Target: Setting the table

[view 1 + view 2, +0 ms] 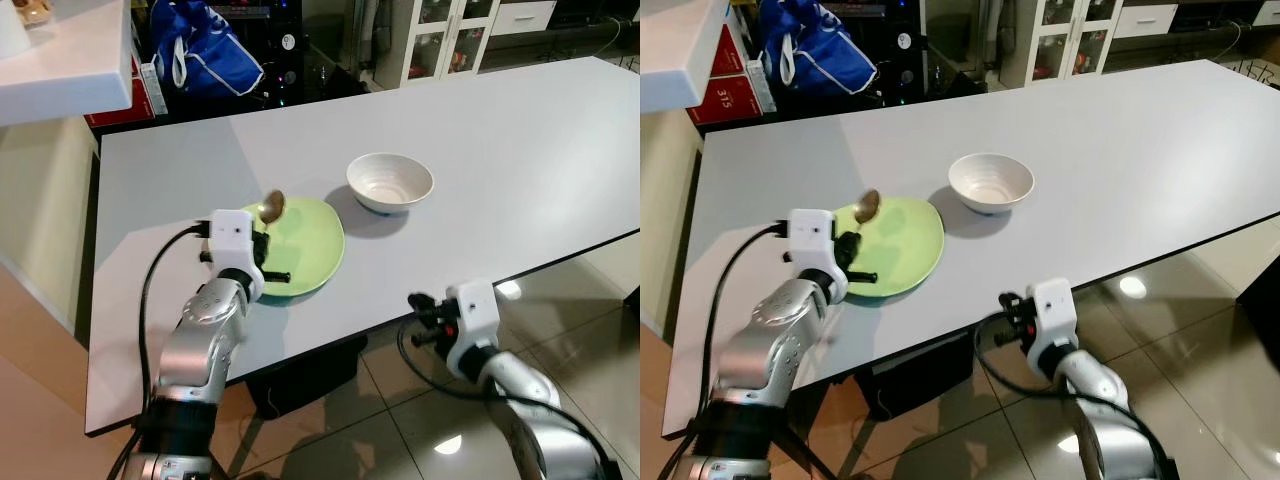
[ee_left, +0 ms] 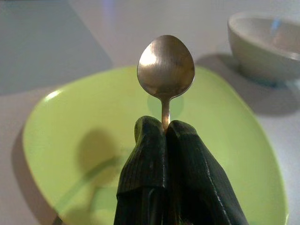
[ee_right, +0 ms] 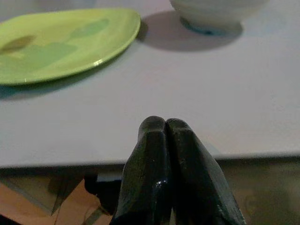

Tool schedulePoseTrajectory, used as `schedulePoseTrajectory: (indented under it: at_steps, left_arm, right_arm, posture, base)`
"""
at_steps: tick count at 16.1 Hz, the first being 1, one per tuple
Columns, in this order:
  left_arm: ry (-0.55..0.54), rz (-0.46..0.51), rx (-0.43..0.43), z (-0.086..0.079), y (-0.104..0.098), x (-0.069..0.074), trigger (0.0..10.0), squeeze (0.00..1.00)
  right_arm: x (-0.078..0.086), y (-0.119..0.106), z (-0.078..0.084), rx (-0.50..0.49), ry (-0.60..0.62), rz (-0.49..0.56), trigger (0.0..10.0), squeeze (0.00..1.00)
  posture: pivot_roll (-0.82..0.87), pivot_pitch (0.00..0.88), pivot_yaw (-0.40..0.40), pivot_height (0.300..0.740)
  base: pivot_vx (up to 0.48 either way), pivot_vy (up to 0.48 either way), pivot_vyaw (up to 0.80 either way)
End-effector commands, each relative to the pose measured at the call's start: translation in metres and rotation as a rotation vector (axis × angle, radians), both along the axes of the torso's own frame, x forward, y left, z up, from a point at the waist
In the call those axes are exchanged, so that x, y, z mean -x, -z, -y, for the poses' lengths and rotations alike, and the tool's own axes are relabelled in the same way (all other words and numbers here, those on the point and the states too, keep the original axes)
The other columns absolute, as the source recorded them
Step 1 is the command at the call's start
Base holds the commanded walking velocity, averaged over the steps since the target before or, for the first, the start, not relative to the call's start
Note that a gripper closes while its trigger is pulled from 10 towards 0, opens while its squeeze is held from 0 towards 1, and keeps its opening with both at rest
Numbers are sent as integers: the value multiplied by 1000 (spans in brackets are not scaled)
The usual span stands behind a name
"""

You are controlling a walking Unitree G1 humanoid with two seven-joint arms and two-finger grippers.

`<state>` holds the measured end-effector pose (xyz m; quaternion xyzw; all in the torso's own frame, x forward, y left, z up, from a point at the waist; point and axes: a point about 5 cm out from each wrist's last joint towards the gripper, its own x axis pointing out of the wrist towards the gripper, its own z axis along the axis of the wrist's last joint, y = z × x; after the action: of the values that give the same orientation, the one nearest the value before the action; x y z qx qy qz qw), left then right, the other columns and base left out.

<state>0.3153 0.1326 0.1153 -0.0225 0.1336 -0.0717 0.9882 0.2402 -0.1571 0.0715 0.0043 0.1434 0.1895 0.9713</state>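
The left claw was clamped tight on the handle of a metal spoon, with the spoon's bowl held up just past the fingertips. A lime green plate was lying right under that claw on the grey table, and a white bowl was parked just beyond the plate, off to the claw's right. The right claw was pressed shut on nothing, hung at the table's near edge, plate and bowl ahead of it.
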Motion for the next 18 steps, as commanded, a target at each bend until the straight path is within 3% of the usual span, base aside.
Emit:
schedulePoseTrajectory:
  at_steps: [1, 5, 7, 10, 18]
  left_arm:
    - [25, -1, -24, 2, -2, -7, 0, 0]
    - [30, -57, -60, -11, 9, -26, 0, 0]
    - [29, -59, -69, -13, 10, -28, 0, 0]
    - [-16, -67, -109, -28, 12, -45, 0, 0]
    - [-45, -72, -150, -39, 14, -57, 0, 0]
  right_arm:
    - [2, -5, -3, -2, -4, 16, 10000, 0]
    - [16, -3, -7, -24, 34, 3, 10000, 0]
    - [18, -4, -7, -24, 37, 2, 10000, 0]
    - [33, -2, -4, -24, 63, -21, 10000, 0]
    - [41, -3, -7, -27, 72, -40, 10000, 0]
  posture:
    - [-56, 0, 50, 740]
    - [-92, 37, 96, 740]
    - [-98, 44, 100, 740]
    - [-126, 78, 113, 740]
    - [-129, 101, 115, 740]
  base:
    - [0, 0, 0]
    - [0, 0, 0]
    - [0, 0, 0]
    - [0, 0, 0]
    - [0, 0, 0]
